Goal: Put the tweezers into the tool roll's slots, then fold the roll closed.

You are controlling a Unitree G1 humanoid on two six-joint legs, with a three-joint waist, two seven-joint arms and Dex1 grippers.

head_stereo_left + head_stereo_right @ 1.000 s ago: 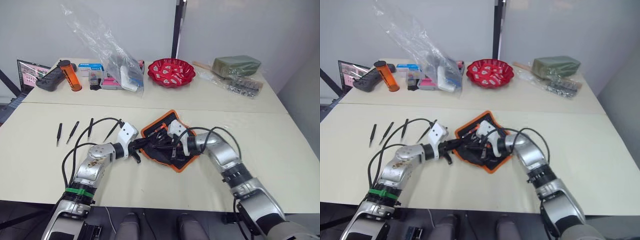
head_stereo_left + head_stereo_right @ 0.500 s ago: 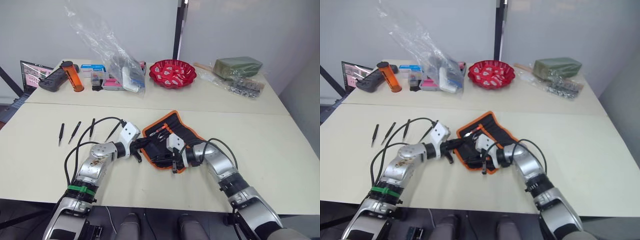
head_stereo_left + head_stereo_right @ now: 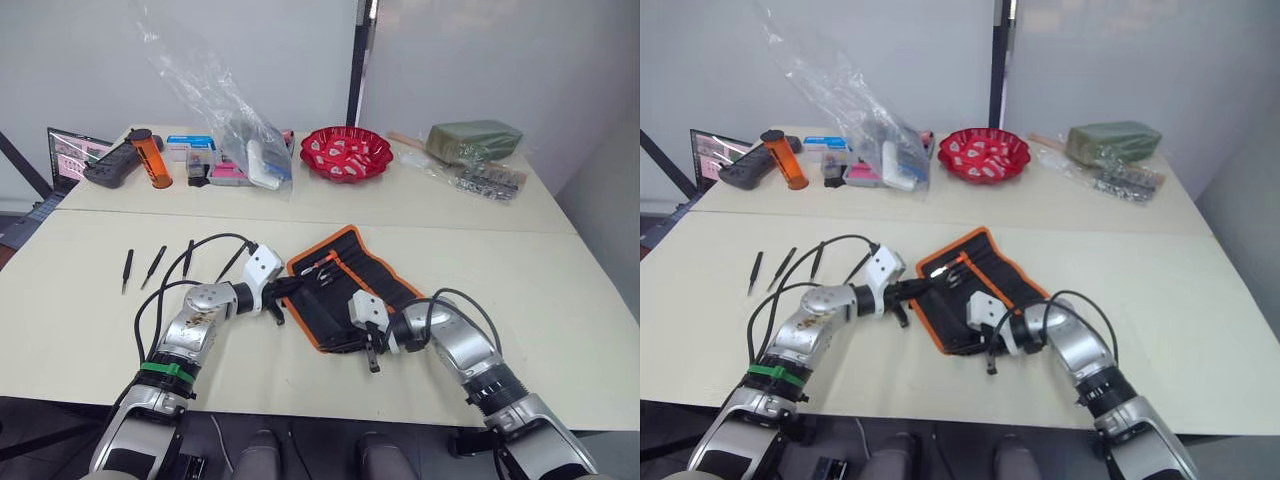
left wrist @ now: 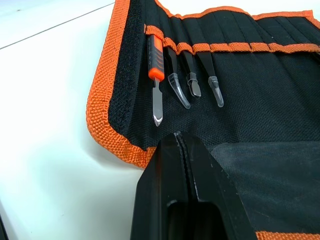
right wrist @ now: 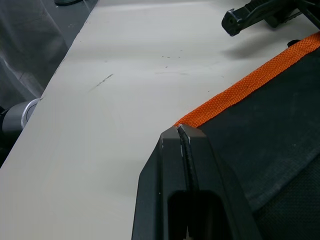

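The tool roll (image 3: 352, 283), black with orange edging, lies opened flat at mid table. Its slots (image 4: 225, 47) hold an orange-handled tool (image 4: 155, 55) and three capped tips. My left gripper (image 3: 288, 290) is shut on the roll's left edge, its fingertips (image 4: 172, 145) pressed together over the black fabric. At the roll's near corner my right gripper (image 3: 338, 343) is shut on the orange edging (image 5: 235, 92). Several loose black tweezers (image 3: 153, 265) lie in a row on the table to the left of the left arm.
At the back stand a red bowl (image 3: 344, 152), a clear plastic bag (image 3: 240, 120) over small boxes, an orange bottle (image 3: 151, 160) and a green pack (image 3: 473, 139). A seam (image 3: 480, 228) joins the two tables. Black cables (image 3: 215, 243) loop off my left arm.
My right gripper has drawn the roll's near flap toward me, so the crumpled roll now lies spread flat. My left gripper has kept its hold at the left edge.
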